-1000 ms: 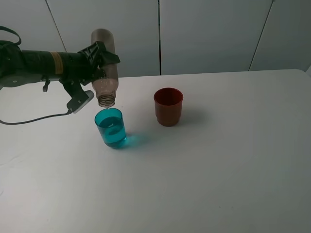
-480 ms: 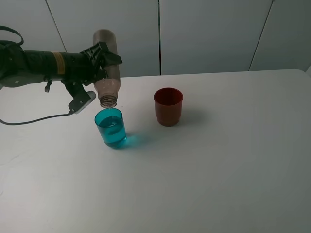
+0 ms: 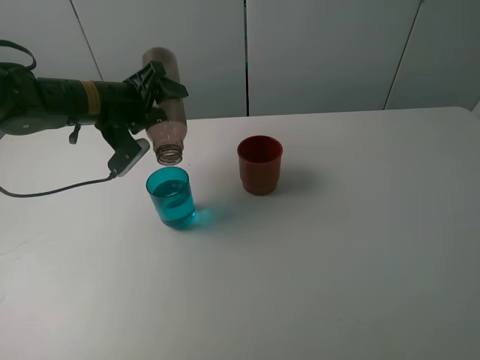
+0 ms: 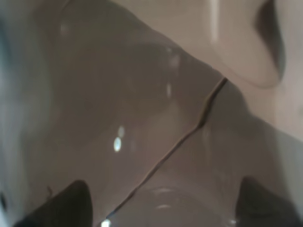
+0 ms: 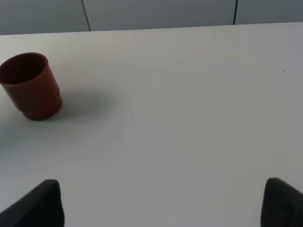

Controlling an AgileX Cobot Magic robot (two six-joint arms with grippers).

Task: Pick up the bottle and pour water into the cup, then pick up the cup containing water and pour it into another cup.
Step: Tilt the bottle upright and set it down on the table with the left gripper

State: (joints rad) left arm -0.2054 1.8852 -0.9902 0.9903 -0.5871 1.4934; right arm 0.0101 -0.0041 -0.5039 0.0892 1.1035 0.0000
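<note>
The smoky grey-brown bottle (image 3: 166, 112) hangs tipped steeply, its open mouth pointing down just above the teal cup (image 3: 172, 197). My left gripper (image 3: 160, 94) is shut on the bottle's body, reaching in from the left. The teal cup stands upright with water in it. To its right stands the dark red cup (image 3: 259, 165), upright. In the left wrist view the bottle (image 4: 142, 118) fills the picture between the dark fingertips (image 4: 71, 205). In the right wrist view my right gripper (image 5: 161, 208) is open over bare table, with the red cup (image 5: 31, 87) well away from it.
The white table (image 3: 337, 262) runs wide to the right and front of the cups. A black cable (image 3: 52, 189) trails across the table's left side under the left arm. Pale wall panels stand behind the far edge.
The bottle's mouth has shifted slightly right above the teal cup. Both cups stand where they were.
</note>
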